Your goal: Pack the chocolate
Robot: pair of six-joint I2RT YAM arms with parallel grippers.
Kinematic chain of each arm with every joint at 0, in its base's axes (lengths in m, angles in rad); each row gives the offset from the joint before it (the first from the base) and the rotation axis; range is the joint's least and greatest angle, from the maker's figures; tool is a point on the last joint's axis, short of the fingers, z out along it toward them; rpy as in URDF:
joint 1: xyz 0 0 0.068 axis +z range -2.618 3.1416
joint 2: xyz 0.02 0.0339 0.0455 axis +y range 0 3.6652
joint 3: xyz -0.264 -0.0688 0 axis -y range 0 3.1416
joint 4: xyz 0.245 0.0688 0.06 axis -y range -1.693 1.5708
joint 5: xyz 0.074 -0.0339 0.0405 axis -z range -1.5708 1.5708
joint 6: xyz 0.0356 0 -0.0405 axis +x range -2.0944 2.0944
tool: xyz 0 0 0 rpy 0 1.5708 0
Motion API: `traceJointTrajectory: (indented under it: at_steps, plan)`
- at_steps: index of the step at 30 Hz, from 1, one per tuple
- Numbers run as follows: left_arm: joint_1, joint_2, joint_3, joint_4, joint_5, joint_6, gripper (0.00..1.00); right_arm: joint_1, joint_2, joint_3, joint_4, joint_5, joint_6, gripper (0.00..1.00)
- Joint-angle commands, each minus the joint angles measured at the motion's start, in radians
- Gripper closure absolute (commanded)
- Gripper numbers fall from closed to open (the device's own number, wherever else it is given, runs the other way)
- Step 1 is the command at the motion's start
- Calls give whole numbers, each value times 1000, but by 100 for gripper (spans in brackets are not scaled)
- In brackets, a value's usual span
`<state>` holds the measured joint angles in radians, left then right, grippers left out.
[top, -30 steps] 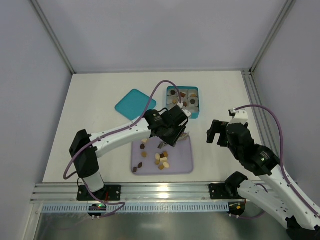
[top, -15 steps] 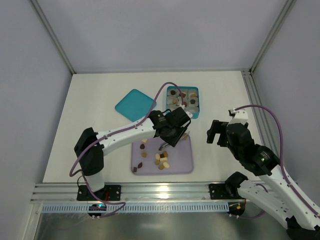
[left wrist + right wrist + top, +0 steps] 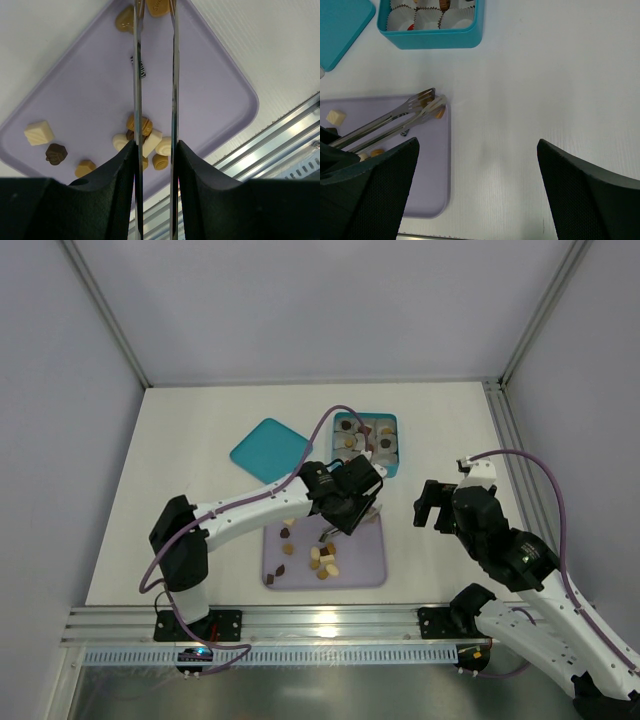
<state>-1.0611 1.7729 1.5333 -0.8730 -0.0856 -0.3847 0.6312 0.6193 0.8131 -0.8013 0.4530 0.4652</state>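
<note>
Nearest the arms, the purple tray [image 3: 365,550] holds most of the loose chocolate [image 3: 322,558], about 10 small cubes, ovals and lumps bunched toward its near left part. These look light, hard and smooth, so they would likely slip or skid if squeezed off-centre. The flat sides of a cube or the short sides of an oval look like the best places to grip. The left gripper [image 3: 347,506] is clamped around a pair of metal tongs [image 3: 138,75]. The tongs' 2 blades stand slightly apart, with their tips at the tray's far right corner beside a tan piece [image 3: 439,113]. Whether that piece is pinched cannot be told. The right gripper [image 3: 434,508] hovers over bare table [image 3: 200,440] right of the tray, its jaws spread wide and empty. Farther off is the teal box [image 3: 430,39], with several paper cups already filled and open table between it and the tray. Its raised wall must be cleared. The lid [image 3: 270,448] lies to its left.
</note>
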Motion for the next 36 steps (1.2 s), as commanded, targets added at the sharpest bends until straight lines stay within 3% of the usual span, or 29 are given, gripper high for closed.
traceJointTrajectory:
  at_steps: [1,36]
  plan:
    - [-8,8,45,5,9,15,64,-1,-13,-6,30,12,-14,0]
    - [-16,-18,41,-38,17,26,62,-2,-7,-6,27,10,-11,0]
